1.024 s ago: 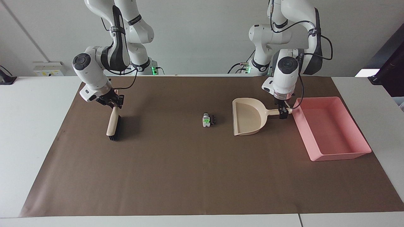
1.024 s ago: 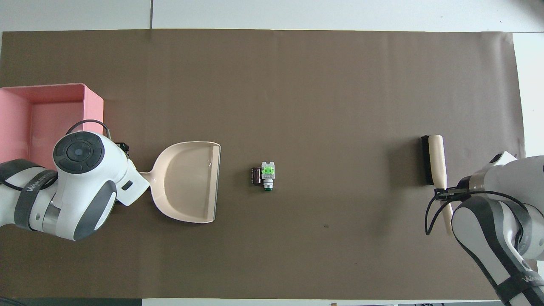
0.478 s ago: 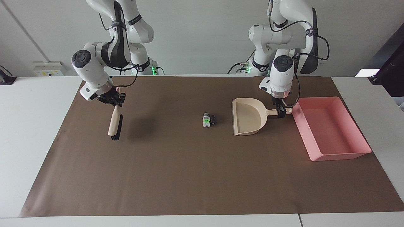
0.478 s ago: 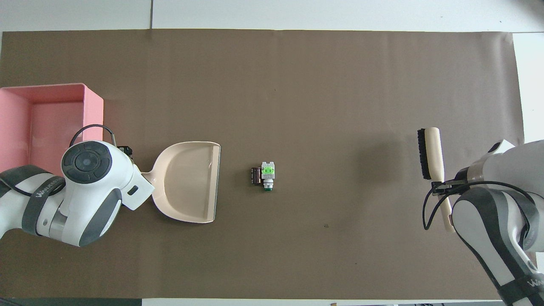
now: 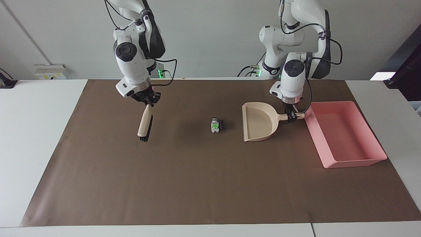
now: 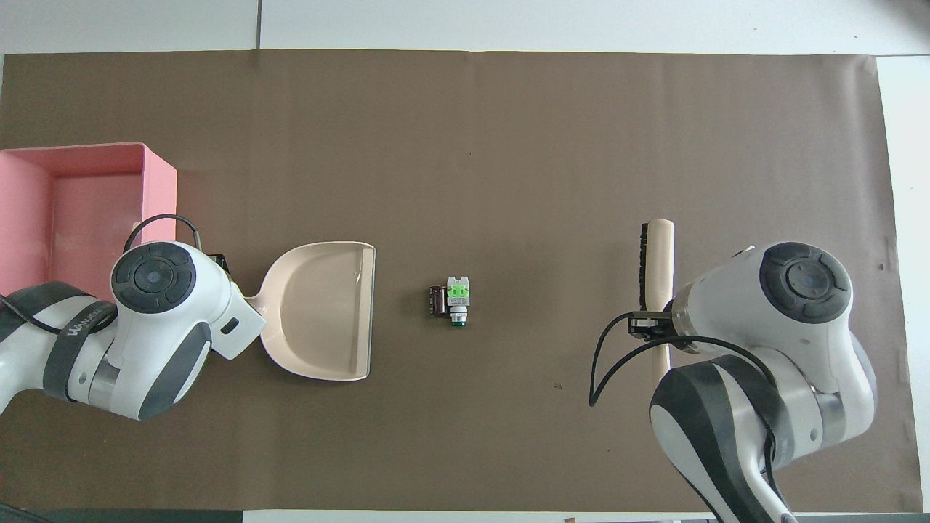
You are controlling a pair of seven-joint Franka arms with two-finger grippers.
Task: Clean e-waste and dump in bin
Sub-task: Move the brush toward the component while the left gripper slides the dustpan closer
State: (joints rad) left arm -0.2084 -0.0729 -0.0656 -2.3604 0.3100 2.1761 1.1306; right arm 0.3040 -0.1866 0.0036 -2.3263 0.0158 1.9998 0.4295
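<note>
The e-waste lies mid-mat: a white-grey bit with a green mark [image 5: 214, 126] [image 6: 458, 296] touching a black blocky bit [image 5: 222, 124] [image 6: 437, 300]. My right gripper [image 5: 147, 100] [image 6: 658, 325] is shut on the handle of a beige brush with black bristles [image 5: 144, 124] [image 6: 658, 261], which hangs tilted over the mat toward the right arm's end from the e-waste. My left gripper [image 5: 291, 117] is closing on the handle of the beige dustpan [image 5: 258, 123] [image 6: 320, 312], whose mouth faces the e-waste. The pink bin [image 5: 357, 162] [image 6: 157, 196] stands beside the dustpan handle, at the left arm's end.
A brown mat [image 5: 197, 184] [image 6: 508, 145] covers the white table [image 5: 36, 131]. A gap of bare mat separates the dustpan's mouth from the e-waste, and a wider one separates the brush from it.
My right gripper lifted the brush off the mat and carried it toward the e-waste. The left gripper began closing on the dustpan handle; dustpan and e-waste stayed put.
</note>
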